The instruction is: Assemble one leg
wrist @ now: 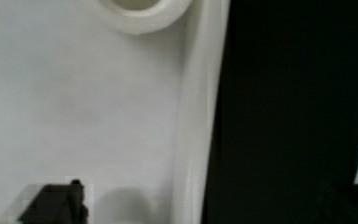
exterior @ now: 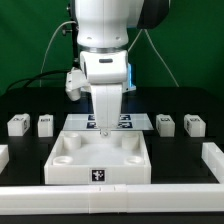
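Note:
Four small white legs stand on the black table: two at the exterior view's left (exterior: 17,124) (exterior: 44,123) and two at its right (exterior: 166,123) (exterior: 193,125), each with a square marker. My gripper (exterior: 104,127) hangs low over the far rim of the large white tray-like piece (exterior: 60,165), away from every leg. In the wrist view one dark finger (wrist: 55,205) shows over the piece's white face (wrist: 87,110), well to the side of its rim (wrist: 201,100). The other finger is lost against the black table. The jaws stand wide apart and hold nothing. A round corner socket (wrist: 149,12) shows too.
The marker board (exterior: 130,122) lies flat just behind the tray-like piece. White rails run along the front (exterior: 110,194) and at the exterior view's right side (exterior: 212,155). Green backdrop and cables are behind the arm.

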Robot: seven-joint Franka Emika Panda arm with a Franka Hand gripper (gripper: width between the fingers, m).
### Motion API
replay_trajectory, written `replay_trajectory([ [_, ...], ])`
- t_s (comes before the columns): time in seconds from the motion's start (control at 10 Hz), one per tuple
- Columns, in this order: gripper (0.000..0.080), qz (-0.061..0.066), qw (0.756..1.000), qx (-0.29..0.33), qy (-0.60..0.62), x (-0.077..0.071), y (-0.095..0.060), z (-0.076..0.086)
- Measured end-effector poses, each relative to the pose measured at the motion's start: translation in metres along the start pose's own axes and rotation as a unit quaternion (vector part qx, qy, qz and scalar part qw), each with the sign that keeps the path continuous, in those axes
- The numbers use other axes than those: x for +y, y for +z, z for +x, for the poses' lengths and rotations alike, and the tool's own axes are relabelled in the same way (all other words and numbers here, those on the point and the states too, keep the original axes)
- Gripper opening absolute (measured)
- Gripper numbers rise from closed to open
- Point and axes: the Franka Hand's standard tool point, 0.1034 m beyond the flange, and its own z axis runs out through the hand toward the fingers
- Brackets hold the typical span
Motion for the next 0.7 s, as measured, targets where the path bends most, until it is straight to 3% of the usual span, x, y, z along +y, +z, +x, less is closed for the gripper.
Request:
replay_trajectory([
  [0.2,0.0650,0.009,1.000,0.003,0.001,-0.0009,0.0149,0.0013],
  [0.6,0.0640,0.010,1.000,0.004,0.015,-0.0005,0.0162,0.0009],
  [0.7,0.0475,0.010,1.000,0.004,0.019,-0.0002,0.0157,0.0009],
])
